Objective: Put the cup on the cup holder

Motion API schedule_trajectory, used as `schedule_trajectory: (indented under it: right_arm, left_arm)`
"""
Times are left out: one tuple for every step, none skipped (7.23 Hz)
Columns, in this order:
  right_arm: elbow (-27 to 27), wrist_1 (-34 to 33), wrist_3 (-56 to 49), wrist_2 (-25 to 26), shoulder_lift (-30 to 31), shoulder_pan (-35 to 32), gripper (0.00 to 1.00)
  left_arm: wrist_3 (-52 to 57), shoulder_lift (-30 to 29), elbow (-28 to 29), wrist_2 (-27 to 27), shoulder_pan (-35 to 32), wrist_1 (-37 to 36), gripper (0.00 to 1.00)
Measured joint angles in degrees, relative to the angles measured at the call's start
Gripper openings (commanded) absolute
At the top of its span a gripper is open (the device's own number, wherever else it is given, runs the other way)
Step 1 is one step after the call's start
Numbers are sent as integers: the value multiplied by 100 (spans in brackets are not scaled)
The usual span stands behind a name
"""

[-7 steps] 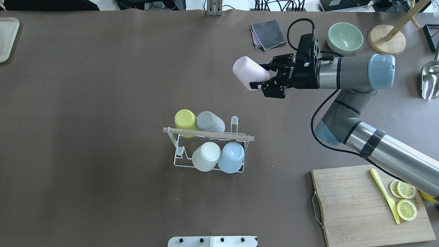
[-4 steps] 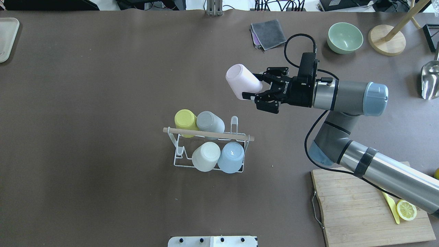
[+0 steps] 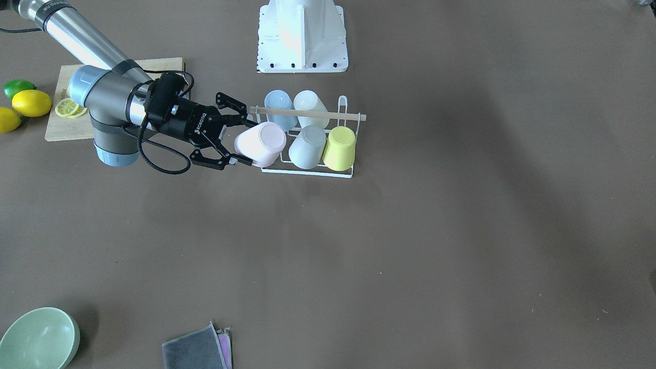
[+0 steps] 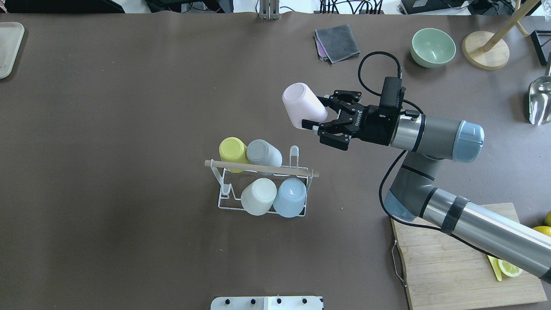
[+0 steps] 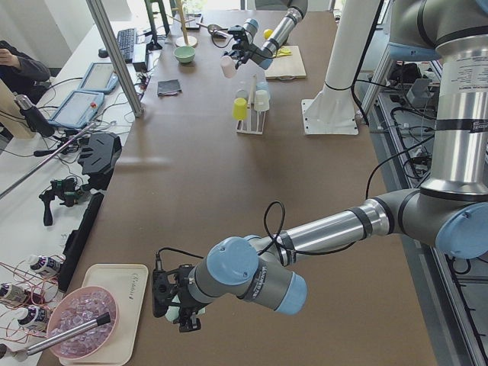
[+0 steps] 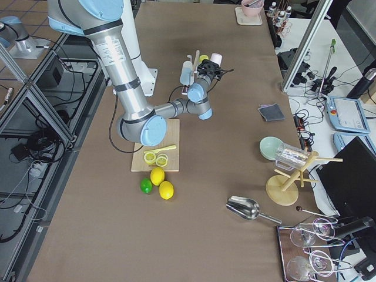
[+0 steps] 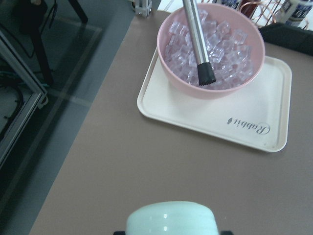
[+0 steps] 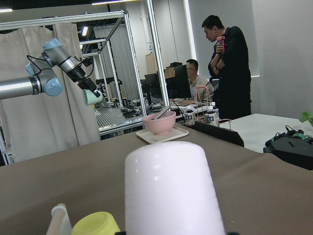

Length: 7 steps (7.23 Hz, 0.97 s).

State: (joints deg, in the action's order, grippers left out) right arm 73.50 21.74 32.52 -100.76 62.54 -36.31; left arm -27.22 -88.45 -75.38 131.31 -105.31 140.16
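Note:
My right gripper [image 4: 314, 113] is shut on a pink cup [image 4: 301, 104], tilted and held in the air beyond the right end of the cup holder [image 4: 261, 168]. The white wire rack with a wooden rod carries yellow [image 4: 232, 150], grey [image 4: 261, 153], cream [image 4: 258, 196] and blue [image 4: 290, 197] cups upside down. A bare peg [image 4: 294, 153] stands at its far right. In the front view the pink cup [image 3: 260, 143] sits close beside the rack [image 3: 307, 171]. My left gripper [image 7: 171, 231] is shut on a mint-green cup [image 7: 171, 218] near the table's left end.
A tray [image 7: 215, 117] with a pink bowl of ice [image 7: 210, 49] lies beyond my left gripper. A grey cloth [image 4: 338, 42], green bowl [image 4: 433, 47], wooden stand [image 4: 485, 49] and metal scoop [image 4: 540, 101] are far right. A cutting board [image 4: 452, 258] is near right.
My right gripper has carried the pink cup leftward and nearer to the robot, closer to the rack. The rack and its cups have not moved.

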Motion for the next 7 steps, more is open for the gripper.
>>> schedule_trajectory:
  right_arm:
    - [-21,28,-111,79,-25,-1,64]
    - [-31,65,-307,122,-40,10,64]
    - [-36,107,-432,148,-48,31,64]
    - [-40,147,-504,170,-56,58,64]
    - [-46,179,-538,154,-75,84,64]
    - [-60,192,-554,51,-101,103,64]
    - [-102,197,-559,-165,-116,108,64]
  left_arm:
    - [-315,165,-7,-39,-9,972,0]
    - [-636,343,-3,-79,-10,1918,0]
    - [-921,488,-3,-80,-10,2737,0]
    - [-1162,553,-23,-55,1,3522,0]
    - [-1286,490,-76,-35,27,4096,0]
    - [-1331,301,-184,-24,90,4399,0]
    - [-1340,68,-313,-29,228,4516,0]
